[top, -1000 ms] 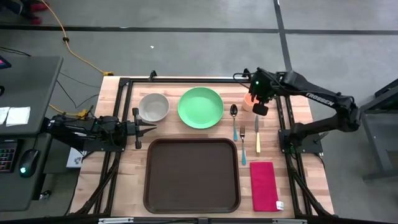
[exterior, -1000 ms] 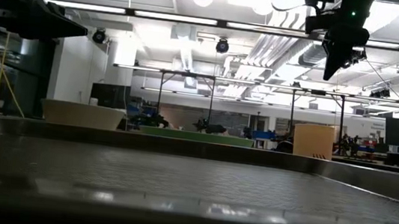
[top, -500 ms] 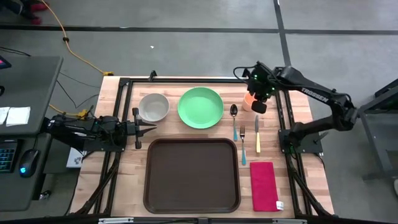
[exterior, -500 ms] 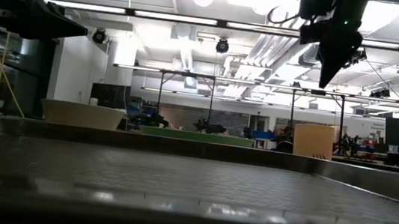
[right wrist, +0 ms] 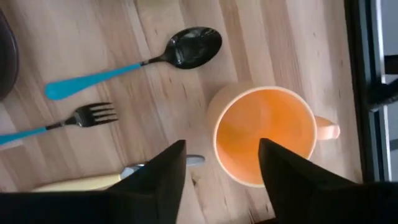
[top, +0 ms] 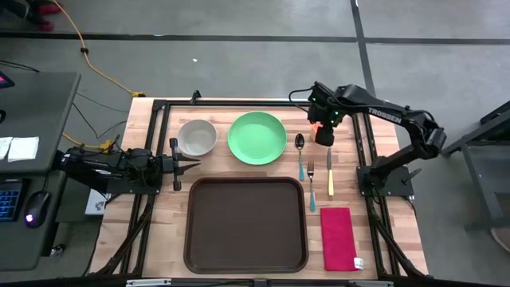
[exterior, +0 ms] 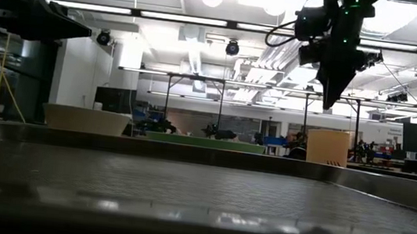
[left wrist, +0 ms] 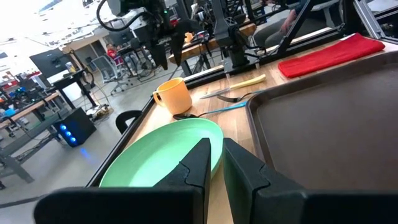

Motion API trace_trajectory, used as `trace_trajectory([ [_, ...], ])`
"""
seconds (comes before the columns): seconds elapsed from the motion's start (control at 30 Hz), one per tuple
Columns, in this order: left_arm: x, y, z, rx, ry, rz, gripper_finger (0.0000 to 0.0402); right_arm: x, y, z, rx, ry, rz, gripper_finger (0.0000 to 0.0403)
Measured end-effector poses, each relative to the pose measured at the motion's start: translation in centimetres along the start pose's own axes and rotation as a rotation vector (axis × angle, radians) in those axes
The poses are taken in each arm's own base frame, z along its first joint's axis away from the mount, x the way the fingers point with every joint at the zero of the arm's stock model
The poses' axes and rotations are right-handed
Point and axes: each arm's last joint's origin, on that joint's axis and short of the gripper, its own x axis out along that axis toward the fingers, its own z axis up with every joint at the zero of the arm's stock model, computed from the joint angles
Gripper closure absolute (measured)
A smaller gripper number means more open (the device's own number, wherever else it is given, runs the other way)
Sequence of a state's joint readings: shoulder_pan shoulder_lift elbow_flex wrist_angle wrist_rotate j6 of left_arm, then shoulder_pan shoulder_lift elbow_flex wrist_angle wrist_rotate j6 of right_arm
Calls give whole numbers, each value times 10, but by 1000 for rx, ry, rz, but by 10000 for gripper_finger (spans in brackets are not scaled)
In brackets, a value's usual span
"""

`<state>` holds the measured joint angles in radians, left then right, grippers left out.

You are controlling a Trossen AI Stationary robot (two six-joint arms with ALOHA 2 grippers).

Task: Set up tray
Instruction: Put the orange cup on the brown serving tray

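Jaws of the right gripper (right wrist: 217, 171) stand apart and hold nothing; they hang above the orange cup (right wrist: 264, 134), and between them the right wrist view shows the open mouth of that cup. In the high view this gripper (top: 323, 137) is in the upper right part of the frame, over the cup. The left gripper (top: 191, 165) waits at the left side of the frame, near the beige bowl (top: 197, 137), and its fingers (left wrist: 202, 158) are nearly together with only a narrow gap and nothing between them. The tray (top: 245, 225) lies in the lower middle of the high view, bare inside. Above it sits the green plate (top: 256, 137). To the right of the plate lie the spoon (top: 300, 151), the fork (top: 311, 185) and the knife (top: 330, 171), side by side. The red napkin (top: 339, 237) lies at the lower right, just beside the tray
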<state>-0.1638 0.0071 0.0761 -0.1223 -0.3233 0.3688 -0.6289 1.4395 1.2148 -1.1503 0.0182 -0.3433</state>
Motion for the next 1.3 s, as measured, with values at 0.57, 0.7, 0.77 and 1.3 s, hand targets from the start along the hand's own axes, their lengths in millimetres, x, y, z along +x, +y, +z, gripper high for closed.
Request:
trace_trajectory([
  [0.57, 0, 0, 0, 0, 0, 0, 328, 19, 4, -8, 7, 38, 48, 212],
  [0.7, 0, 0, 0, 0, 0, 0, 328, 31, 5, -13, 5, 65, 16, 209],
  [0.77, 0, 0, 0, 0, 0, 0, 328, 36, 5, -14, 5, 58, 13, 208],
  [1.3, 0, 0, 0, 1, 1, -1, 328, 48, 3, -15, 2, 44, -72, 218],
])
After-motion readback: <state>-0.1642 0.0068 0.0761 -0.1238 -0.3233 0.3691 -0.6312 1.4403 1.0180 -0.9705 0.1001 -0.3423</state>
